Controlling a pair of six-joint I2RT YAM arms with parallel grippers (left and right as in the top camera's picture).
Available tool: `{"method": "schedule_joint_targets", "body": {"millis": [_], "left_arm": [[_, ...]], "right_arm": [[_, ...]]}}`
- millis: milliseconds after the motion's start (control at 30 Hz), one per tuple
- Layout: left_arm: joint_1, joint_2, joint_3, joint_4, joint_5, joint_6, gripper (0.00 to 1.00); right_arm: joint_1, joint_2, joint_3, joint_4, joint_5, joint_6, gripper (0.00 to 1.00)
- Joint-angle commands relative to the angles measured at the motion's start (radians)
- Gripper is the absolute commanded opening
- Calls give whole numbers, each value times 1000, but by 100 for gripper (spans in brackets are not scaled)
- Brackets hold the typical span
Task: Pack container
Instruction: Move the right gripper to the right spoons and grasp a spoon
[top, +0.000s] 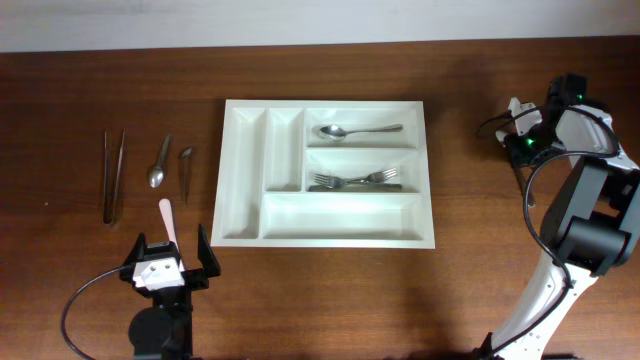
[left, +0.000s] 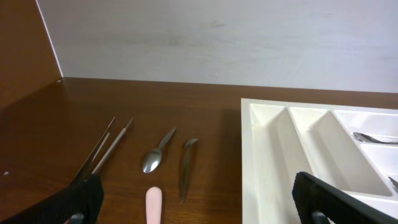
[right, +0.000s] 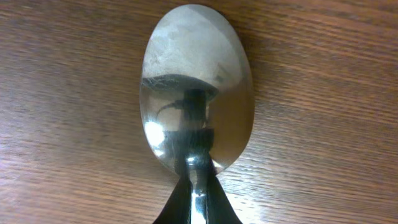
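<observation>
Gripping spoon (right: 196, 93) handle: right gripper (right: 198, 193) clenched | left gripper (top: 172, 255) fingers spread wide, near container (top: 243, 170)

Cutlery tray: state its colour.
The cutlery tray is plain white, clearest in the overhead view.

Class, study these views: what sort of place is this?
Probably a robotics lab bench, not a home kitchen: a wooden table, a white cutlery tray, loose cutlery beside it, and two robot arms.
</observation>
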Motion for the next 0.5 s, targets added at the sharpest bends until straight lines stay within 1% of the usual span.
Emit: {"method": "schedule_joint_targets", "body": {"millis": [0,233,367,467], "left_arm": [[4,-9,-10,3,11,15,99],[4,-9,-10,3,11,15,99],[4,-9,-10,2,11,15,99],[4,-9,-10,3,11,15,99]], "right_arm": [[1,17,45,-44,-135,0,4],[34,-27,276,-143,-317,27,4],[93,-31,424,-204,-436,23,4],[158,-31,488,-219,-483,-46,4]]}}
